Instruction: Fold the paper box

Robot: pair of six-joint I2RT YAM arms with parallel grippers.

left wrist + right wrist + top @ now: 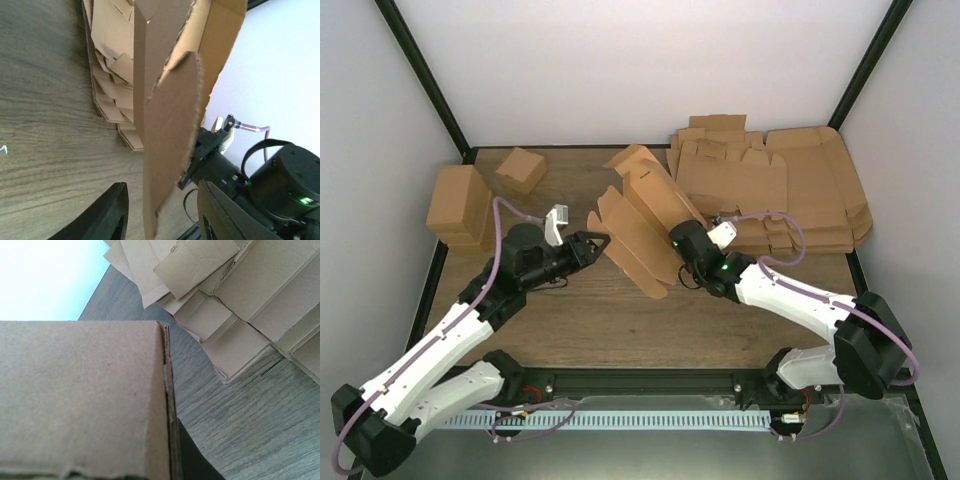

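Right gripper (677, 241) is clamped hard on the paper box (638, 212). It pinches the near-right edge and holds the half-folded sheet up off the wood, tilted, with its flaps fanning out to the left. Across from it, the left gripper (602, 243) has its jaws apart and straddles the edge of one rounded flap. From the left wrist, a dark finger (107, 217) stands on either side of that flap, with a gap showing on both sides, so there's no pinch there.

Now the wider scene. The wooden table (620, 325) fills the floor of the cell, and the box hangs over its middle, between the two arms. In the far right corner sits a big stack of flat cardboard sheets (800, 190), die-cut and slightly fanned, and the right wrist view shows their layered edges just beyond the held box. Over on the far left is a larger brown box (460, 205). Just behind that, a small brown box (522, 168) sits skewed near the back wall.
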